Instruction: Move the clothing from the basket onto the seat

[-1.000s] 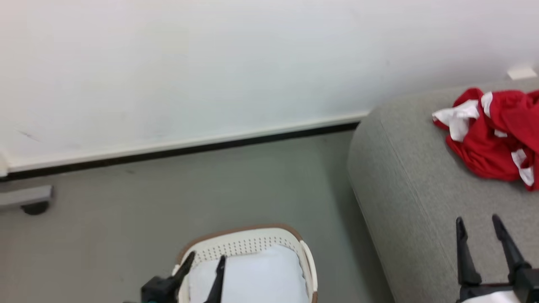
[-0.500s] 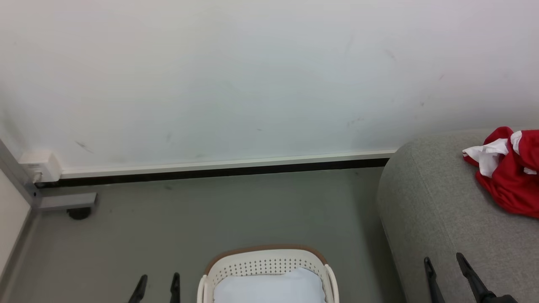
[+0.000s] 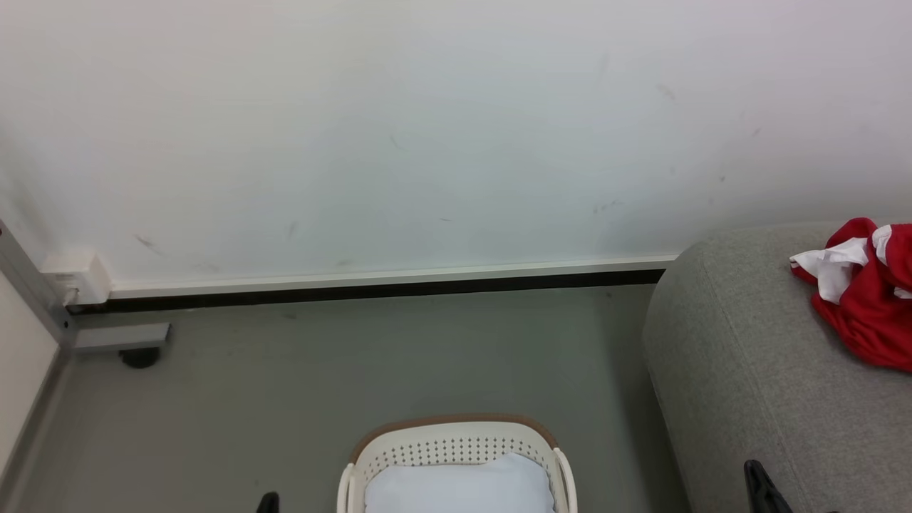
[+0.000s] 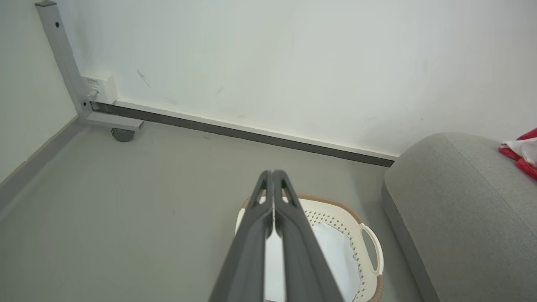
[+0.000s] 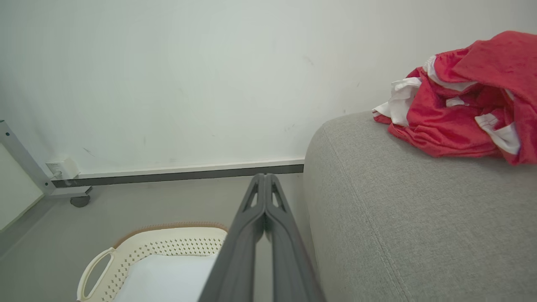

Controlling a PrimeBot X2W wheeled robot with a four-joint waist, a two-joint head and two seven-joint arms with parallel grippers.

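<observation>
The clothing (image 3: pixel 866 299), a crumpled red heap with white panels, lies on the seat (image 3: pixel 755 385), a grey sofa at the right; it also shows in the right wrist view as clothing (image 5: pixel 457 113) on the seat (image 5: pixel 398 209). The white basket (image 3: pixel 456 427) with a brown rim stands on the floor left of the sofa, and a pale cloth or cushion covers its bottom. My left gripper (image 4: pixel 272 172) is shut with nothing in it, above the basket (image 4: pixel 335 207). My right gripper (image 5: pixel 265 175) is shut on nothing, between the basket (image 5: pixel 168 243) and the sofa's end. Only dark tips of the left gripper (image 3: pixel 268 502) and right gripper (image 3: pixel 757 476) reach into the head view.
A white wall with a dark baseboard (image 3: pixel 370 288) runs behind. At the far left stand a grey metal frame foot on a caster (image 3: pixel 139 356) and a small white socket box (image 3: pixel 75 274). Grey floor (image 3: pixel 320 385) lies between basket and wall.
Both grippers have gone from open to shut and have sunk toward the bottom edge of the head view. The head camera has also swung, shifting the whole picture.
</observation>
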